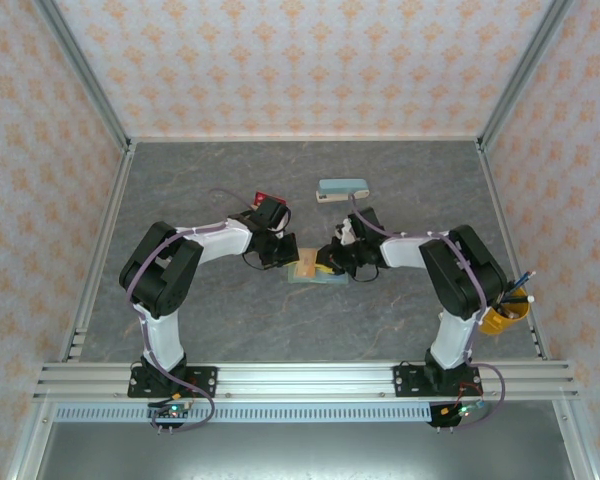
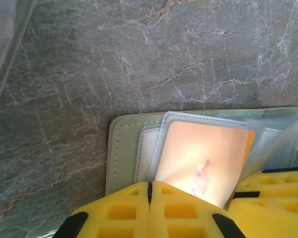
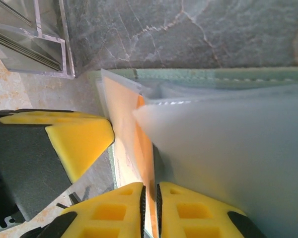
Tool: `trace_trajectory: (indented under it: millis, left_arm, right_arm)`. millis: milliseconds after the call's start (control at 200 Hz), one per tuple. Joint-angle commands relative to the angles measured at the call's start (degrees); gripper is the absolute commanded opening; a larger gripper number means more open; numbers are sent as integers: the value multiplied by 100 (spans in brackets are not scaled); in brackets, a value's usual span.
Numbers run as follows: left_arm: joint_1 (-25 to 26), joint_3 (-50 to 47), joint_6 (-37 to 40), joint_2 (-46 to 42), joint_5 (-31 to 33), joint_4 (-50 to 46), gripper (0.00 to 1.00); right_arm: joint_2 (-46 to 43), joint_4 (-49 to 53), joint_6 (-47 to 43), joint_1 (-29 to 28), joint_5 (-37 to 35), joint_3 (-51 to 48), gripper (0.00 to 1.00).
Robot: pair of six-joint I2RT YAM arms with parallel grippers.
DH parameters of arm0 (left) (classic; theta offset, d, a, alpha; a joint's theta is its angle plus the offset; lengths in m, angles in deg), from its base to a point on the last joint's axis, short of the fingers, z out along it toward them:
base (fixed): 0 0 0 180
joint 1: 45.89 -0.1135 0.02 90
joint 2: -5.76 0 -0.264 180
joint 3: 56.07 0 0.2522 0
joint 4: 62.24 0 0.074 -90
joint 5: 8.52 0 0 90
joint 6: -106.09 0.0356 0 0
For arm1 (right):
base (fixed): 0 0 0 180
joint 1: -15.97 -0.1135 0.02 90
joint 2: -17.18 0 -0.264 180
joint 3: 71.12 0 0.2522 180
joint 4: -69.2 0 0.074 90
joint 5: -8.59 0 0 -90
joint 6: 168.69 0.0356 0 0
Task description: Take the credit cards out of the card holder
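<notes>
The sage-green card holder point(image 1: 313, 273) lies open on the table between both grippers. In the left wrist view its green panel point(image 2: 121, 148) holds a tan credit card point(image 2: 203, 158) standing out of a slot, with an orange-yellow credit card's edge point(image 2: 250, 141) behind it. My left gripper point(image 2: 150, 191) is shut at the holder's near edge, with nothing seen between its fingers. My right gripper point(image 3: 150, 208) is slightly open around the thin edge of the orange-yellow card point(image 3: 145, 148), next to a clear sleeve point(image 3: 228, 158). A clear plastic box with a red part lies on the table behind the left gripper point(image 1: 280, 250).
A teal oblong case point(image 1: 342, 188) sits at the back, behind the right gripper point(image 1: 340, 262). A yellow cup with pens point(image 1: 505, 315) stands by the right arm. Aluminium frame rails point(image 1: 90, 250) and patterned walls bound the grey table.
</notes>
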Motion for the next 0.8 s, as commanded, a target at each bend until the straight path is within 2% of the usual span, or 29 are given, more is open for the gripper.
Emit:
trace_trajectory:
  millis: [0,160,596,736,796]
  left_arm:
    - [-72,-324,106,407,372,-751,7]
    - [-67,-365,98,411,329,-699,7]
    - [-67,-462,46,359,85,-481,9]
    - [-73,-496,20,330,29,-425,9]
    - [-96,-508,18,265,29,-413,11]
  right_arm:
    - [166,-52,0,-40,35,147,14]
    - [276,-180,-15,-57,98,192,10]
    - [319,-890,93,-76,333,63,11]
    - [282,-1100,221,-70,277,-22,0]
    - [200,-1173,258,-57,201,-106,0]
